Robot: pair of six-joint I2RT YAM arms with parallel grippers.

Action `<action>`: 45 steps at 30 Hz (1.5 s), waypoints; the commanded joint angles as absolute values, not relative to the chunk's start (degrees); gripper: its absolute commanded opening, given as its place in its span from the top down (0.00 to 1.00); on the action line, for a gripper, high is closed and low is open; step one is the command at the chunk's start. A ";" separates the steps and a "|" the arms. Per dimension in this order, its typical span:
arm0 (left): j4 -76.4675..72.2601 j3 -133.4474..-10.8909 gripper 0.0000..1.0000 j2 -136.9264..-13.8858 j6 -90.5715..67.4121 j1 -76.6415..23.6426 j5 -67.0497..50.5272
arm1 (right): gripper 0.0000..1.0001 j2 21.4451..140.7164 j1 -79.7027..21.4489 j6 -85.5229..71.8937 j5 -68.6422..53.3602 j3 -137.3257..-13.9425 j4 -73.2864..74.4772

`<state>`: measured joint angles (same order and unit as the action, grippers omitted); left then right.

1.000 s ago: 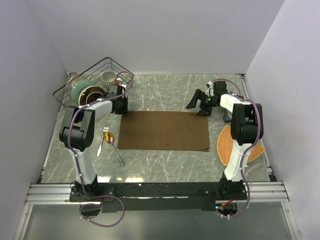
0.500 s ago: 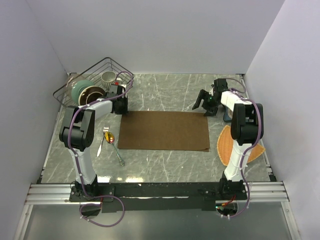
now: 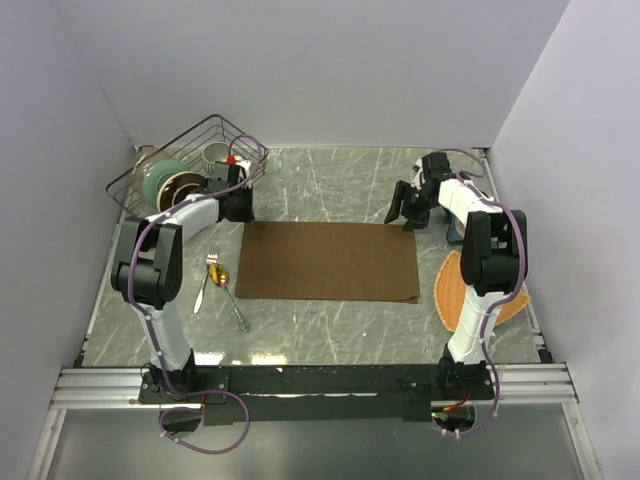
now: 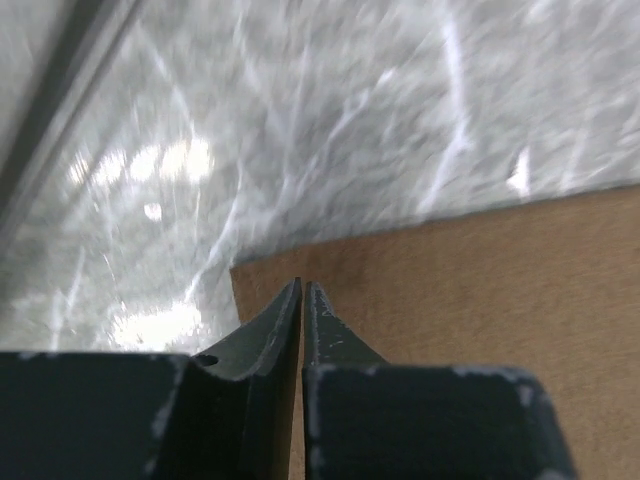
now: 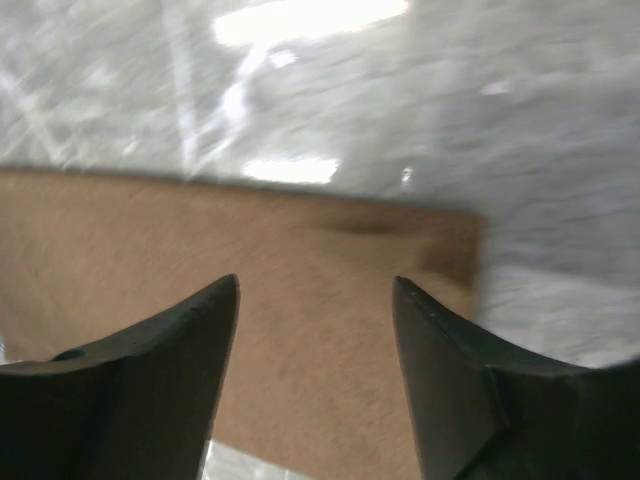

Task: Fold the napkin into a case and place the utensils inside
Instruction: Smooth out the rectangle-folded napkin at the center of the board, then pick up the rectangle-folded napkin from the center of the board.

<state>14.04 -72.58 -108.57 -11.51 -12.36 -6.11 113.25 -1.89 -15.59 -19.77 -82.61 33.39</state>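
Brown cloth, the napkin (image 3: 330, 260) looks soft, light and limp: pinch its corners nearest the table's (image 3: 330, 190) far edge. Left gripper (image 4: 303, 290) is nearly closed and seemingly empty; right gripper (image 5: 315, 285) is spread open.

The napkin (image 3: 330, 262) is being borne flat on the table (image 3: 330, 190); the utensils (image 3: 221, 277) are being kept just left of it, the wire basket (image 3: 240, 132) behind them, the mat (image 3: 452, 292) near its right edge.

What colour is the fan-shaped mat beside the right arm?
The mat is orange, seen best in the top external view.
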 commanded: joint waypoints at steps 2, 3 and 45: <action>13.44 -76.64 0.92 -106.26 -8.96 -13.89 -3.78 | 0.42 107.93 -5.09 -12.57 -20.57 -84.73 34.28; 13.71 -76.81 0.94 -107.22 -9.23 -13.89 -3.52 | 0.43 108.10 -5.18 -12.48 -20.22 -84.73 34.54; 15.20 -73.57 0.87 -101.96 -4.57 -14.59 -2.72 | 0.18 101.98 -6.68 -8.34 -13.98 -85.62 42.19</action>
<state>16.75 -74.59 -108.66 -5.93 -13.96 0.23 112.95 -6.61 -6.57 -12.84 -86.85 41.28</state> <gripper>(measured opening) 0.112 0.754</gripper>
